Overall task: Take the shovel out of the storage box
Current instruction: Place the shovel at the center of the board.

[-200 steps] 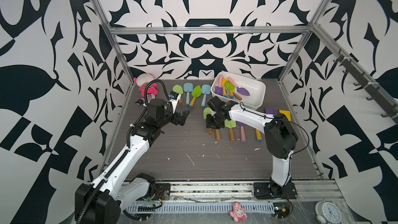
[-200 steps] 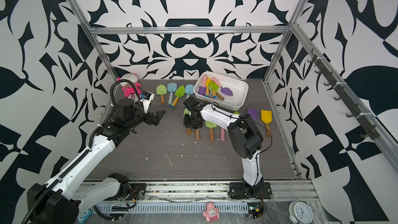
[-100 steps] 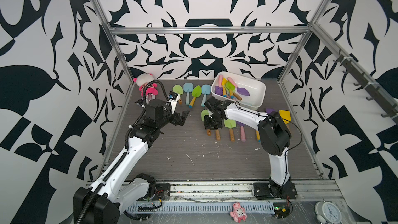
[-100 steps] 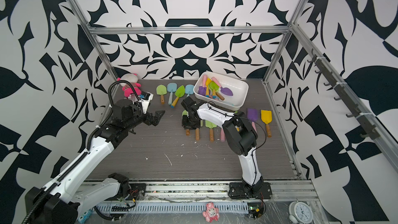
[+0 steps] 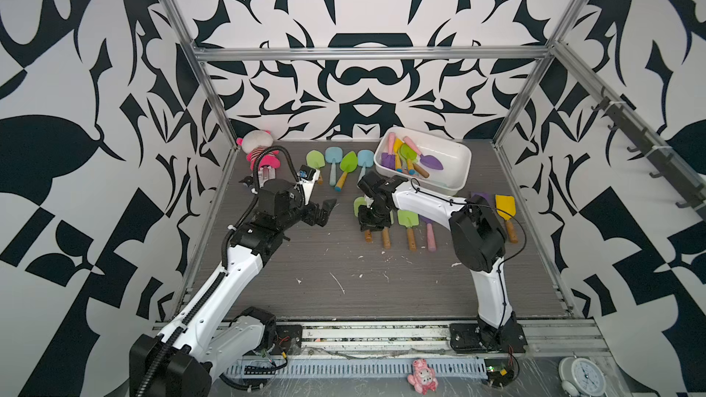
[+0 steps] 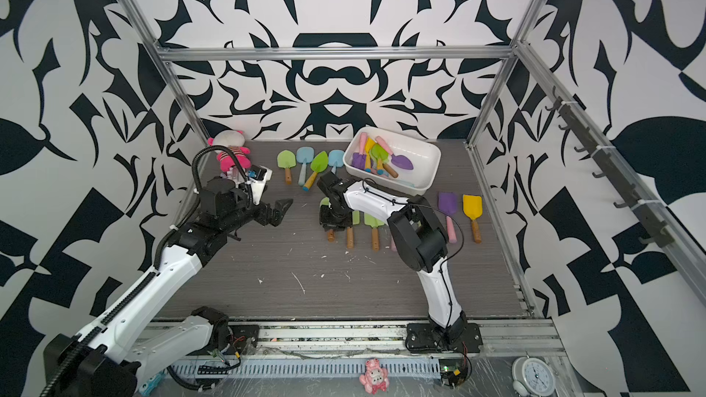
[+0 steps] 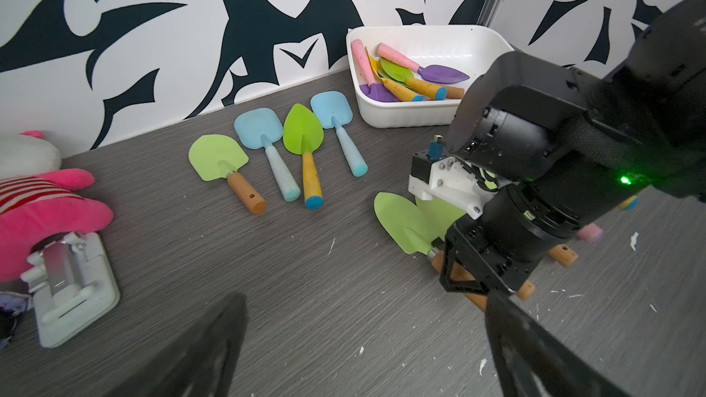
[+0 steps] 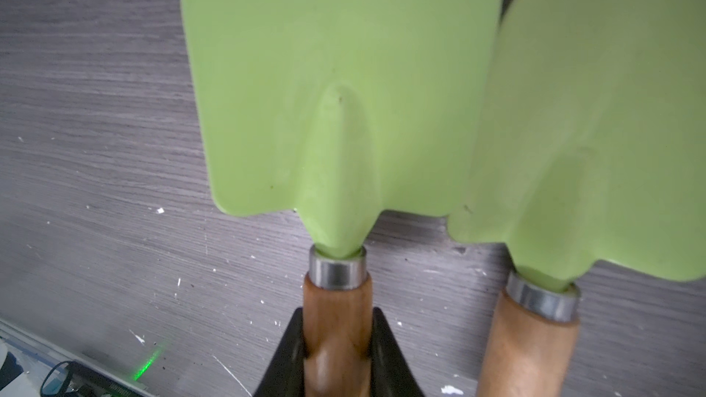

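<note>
Shovel (image 8: 336, 89), pale green blade, is out of storage box (image 5: 458, 175); sits at table (image 5: 344, 280) level mid-frame in a top view, beside twin green shovel (image 8: 592, 127), likely to extend that row; right gripper (image 8: 336, 353) clamped on its wooden handle below the ferrule; right arm (image 5: 428, 200) folded, wrist pointing down; left gripper (image 5: 324, 212) spread wide, empty, left of centre; box upper right of centre.

Black-and-white leaf-patterned walls (image 5: 363, 1) enclose a grey wood-grain worktop (image 5: 401, 292) flecked white. Silver aluminium frame bar (image 5: 366, 53) at twelve o'clock; dark hook rail (image 5: 649, 145) at three o'clock.
</note>
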Motion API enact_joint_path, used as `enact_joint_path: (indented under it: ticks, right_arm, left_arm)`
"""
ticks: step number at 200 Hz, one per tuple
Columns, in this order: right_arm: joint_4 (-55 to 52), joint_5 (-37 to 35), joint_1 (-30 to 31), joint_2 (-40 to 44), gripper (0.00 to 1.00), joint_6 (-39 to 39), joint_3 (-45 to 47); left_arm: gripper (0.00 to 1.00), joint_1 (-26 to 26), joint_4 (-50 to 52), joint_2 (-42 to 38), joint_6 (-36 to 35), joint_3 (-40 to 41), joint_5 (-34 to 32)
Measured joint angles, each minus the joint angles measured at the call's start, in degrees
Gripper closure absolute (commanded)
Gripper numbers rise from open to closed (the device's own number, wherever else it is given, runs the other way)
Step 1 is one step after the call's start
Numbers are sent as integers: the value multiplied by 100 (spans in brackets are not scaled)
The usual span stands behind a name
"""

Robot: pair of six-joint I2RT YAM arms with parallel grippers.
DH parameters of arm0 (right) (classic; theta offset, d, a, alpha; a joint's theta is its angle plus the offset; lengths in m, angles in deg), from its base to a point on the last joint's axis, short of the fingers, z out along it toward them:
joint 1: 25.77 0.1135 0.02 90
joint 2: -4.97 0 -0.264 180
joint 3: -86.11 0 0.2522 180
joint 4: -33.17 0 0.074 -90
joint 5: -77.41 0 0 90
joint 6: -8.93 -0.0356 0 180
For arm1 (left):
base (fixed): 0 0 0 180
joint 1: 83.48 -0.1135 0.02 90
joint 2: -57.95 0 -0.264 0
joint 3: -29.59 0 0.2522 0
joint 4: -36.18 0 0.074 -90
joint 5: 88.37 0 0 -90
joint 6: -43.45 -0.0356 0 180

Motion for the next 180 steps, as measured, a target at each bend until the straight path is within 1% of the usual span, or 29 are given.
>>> enact_joint_path:
  ticks: [180]
  right_arm:
    - [-278, -33, 4, -223, 100, 68, -151]
  left_arm:
    - [1, 0, 2, -179, 39, 129, 4]
